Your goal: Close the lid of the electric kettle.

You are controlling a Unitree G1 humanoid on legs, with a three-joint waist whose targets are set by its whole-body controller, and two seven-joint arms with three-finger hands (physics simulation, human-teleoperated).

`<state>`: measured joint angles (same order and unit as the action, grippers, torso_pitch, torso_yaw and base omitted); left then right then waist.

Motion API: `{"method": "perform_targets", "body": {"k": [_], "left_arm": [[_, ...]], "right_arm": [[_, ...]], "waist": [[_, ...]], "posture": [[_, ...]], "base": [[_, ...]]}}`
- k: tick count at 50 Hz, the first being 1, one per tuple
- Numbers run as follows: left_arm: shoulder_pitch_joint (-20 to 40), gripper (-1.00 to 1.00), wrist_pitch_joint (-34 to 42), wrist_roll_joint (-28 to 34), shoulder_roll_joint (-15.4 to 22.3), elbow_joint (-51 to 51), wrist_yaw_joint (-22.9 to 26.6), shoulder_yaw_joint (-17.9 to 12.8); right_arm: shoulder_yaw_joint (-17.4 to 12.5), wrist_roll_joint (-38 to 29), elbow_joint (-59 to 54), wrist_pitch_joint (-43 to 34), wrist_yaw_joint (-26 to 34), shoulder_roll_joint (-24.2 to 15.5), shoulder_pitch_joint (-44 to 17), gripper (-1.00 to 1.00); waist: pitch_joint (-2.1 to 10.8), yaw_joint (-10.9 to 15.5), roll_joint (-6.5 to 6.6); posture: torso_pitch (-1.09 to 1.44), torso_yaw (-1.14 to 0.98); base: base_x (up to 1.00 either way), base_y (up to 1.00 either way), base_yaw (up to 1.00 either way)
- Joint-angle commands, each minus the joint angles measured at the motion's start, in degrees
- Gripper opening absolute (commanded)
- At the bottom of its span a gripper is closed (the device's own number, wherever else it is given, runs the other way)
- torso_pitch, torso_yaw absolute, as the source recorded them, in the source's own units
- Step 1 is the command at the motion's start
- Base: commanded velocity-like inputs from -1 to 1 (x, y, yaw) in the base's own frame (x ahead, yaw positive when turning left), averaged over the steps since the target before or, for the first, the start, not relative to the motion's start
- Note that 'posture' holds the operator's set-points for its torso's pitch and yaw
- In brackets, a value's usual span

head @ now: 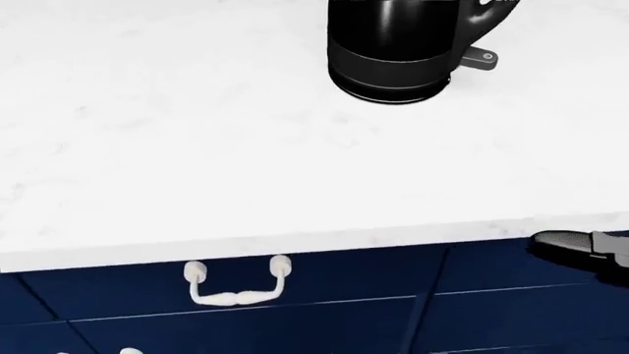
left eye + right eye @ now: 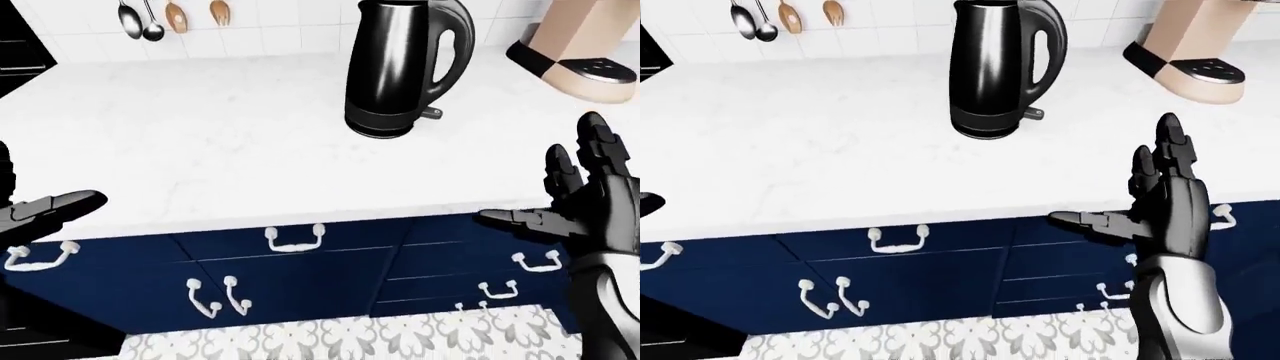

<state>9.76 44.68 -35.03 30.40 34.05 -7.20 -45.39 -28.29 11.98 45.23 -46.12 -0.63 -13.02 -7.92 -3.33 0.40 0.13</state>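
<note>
Black electric kettle (image 2: 400, 67) on white desk (image 2: 200, 150), right hand (image 2: 1165, 206) fingers released near desk edge, left hand (image 2: 45, 210) fingers unclear

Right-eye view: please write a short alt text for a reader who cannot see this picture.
A black electric kettle stands on a white marble counter near the top of the view, its top cut off by the frame. The robot's right hand is raised with open fingers at lower right, apart from the kettle. Navy drawers lie below; utensils hang on the tiled wall.
</note>
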Motion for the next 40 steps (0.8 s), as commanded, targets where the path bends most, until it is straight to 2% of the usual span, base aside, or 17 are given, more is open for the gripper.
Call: {"method": "perform_targets", "body": {"k": [1, 10, 40], "left_arm": [[1.19, 1.00, -1.89, -0.01, 1.55, 2.17, -0.04, -1.59], [1.15, 1.00, -1.36, -0.25, 1.61, 2.65, -0.15, -1.87], [0.90, 1.00, -2.44, 0.49, 1.23, 1.78, 0.33, -1.29]], "right_arm": [[0.13, 0.44, 2.27, 1.04, -0.24, -0.78, -1.16, 1.00], [0.58, 0.48, 2.16, 0.23, -0.29, -1.07, -1.44, 1.00], [0.79, -0.39, 2.10, -0.22, 0.41, -0.80, -1.55, 1.00]], "waist": [[1.04, 0.13, 0.13], [1.54, -0.24, 0.88], [1.83, -0.46, 0.74]], "posture": [[0.00, 0.00], [0.00, 0.00], [0.00, 0.00]], "base": [[0.00, 0.00, 0.00], [0.00, 0.00, 0.00], [0.00, 0.00, 0.00]]}}
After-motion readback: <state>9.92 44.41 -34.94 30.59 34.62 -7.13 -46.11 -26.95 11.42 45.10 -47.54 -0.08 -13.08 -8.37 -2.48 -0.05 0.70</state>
